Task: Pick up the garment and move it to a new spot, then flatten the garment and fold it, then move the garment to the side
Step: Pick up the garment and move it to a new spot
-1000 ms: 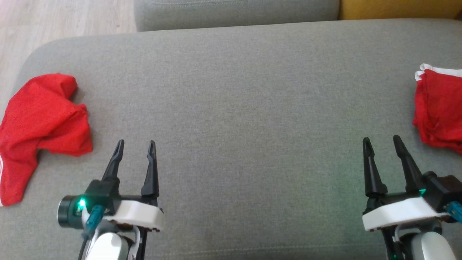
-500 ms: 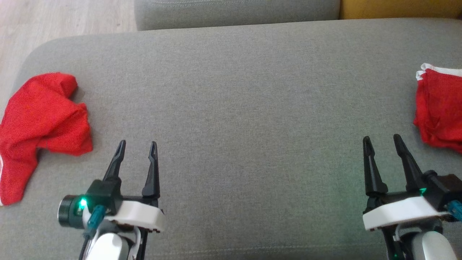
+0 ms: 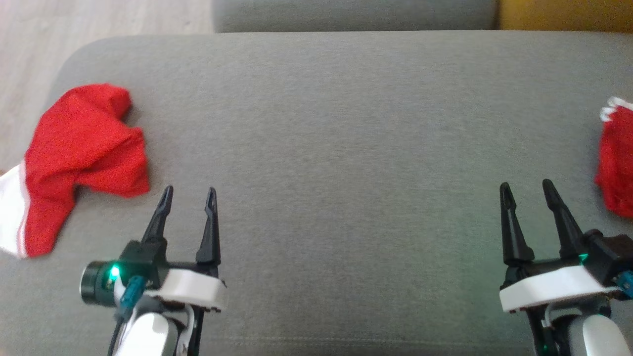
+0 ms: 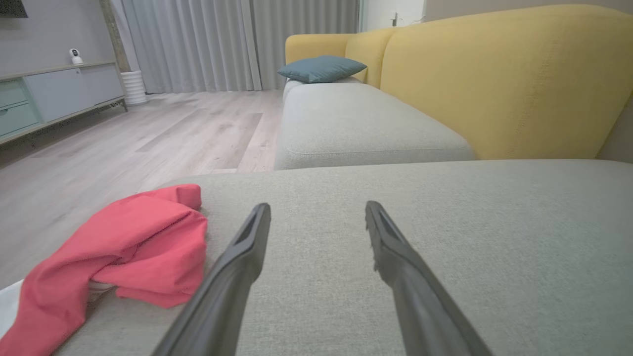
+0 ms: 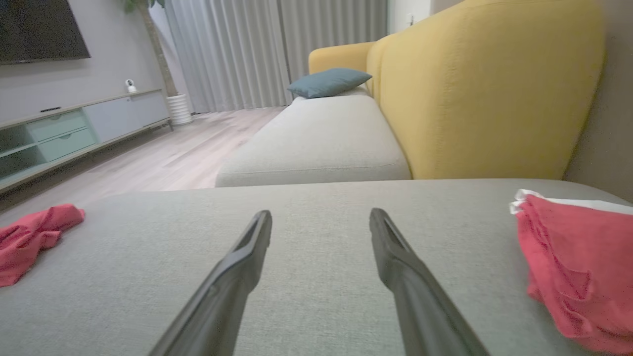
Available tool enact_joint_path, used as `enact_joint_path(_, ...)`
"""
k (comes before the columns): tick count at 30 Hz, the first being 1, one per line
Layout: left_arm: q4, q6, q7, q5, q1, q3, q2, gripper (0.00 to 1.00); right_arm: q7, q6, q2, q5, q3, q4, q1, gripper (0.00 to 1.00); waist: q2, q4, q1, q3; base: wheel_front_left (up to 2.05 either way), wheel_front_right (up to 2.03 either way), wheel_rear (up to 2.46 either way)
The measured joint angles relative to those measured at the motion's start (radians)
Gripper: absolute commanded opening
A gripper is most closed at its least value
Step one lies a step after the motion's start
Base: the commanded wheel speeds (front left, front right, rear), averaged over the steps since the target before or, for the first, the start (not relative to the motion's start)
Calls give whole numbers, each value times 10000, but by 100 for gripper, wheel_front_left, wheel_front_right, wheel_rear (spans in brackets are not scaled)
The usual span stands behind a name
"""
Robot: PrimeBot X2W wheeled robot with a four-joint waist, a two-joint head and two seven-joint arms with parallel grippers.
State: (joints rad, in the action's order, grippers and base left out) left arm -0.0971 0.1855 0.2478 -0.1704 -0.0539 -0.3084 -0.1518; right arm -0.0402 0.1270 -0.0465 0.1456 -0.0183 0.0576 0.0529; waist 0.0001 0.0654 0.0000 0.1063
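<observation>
1. The left gripper [image 3: 190, 190] hangs over the gray sofa seat [image 3: 346, 148]. Its two fingers are spread wide and hold nothing.
2. The right gripper [image 3: 525, 184] is spread wide too, with nothing in it.
3. A red garment [image 3: 84, 143] lies in a messy heap at the left end of the seat, near the left gripper but not touching it.
4. A second red garment [image 3: 615, 158] lies at the right edge, near the right gripper.
5. A blue pillow [image 4: 321, 68] sits on the far seat.
</observation>
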Motion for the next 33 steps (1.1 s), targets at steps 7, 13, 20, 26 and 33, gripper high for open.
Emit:
enact_joint_path(7, -86, -17, 17, -33, -626, 15, 88, 100, 391, 0, 2, -257, 58, 454, -11, 100, 0, 1093, 0, 146, 0, 0, 0)
enact_joint_path(13, -251, -100, 19, -111, -761, 132, 282, 100, 690, 0, 4, -460, 146, 826, -30, 100, 0, 2170, 0, 225, 0, 0, 0)
enact_joint_path(20, -167, -205, 50, -84, -754, 431, 341, 100, 911, 0, 4, -506, 290, 1045, -31, 100, 0, 3167, 0, 264, 0, 0, 0)
enact_joint_path(26, -98, -334, 52, -31, -743, 686, 408, 100, 1022, 0, 2, -594, 368, 1231, -47, 100, 0, 3468, 0, 415, 0, 0, 0)
enact_joint_path(33, -98, -359, 61, 96, -868, 961, 631, 100, 1287, 0, -65, -658, 420, 1615, -277, 100, 0, 3389, 0, 924, 0, 0, 0)
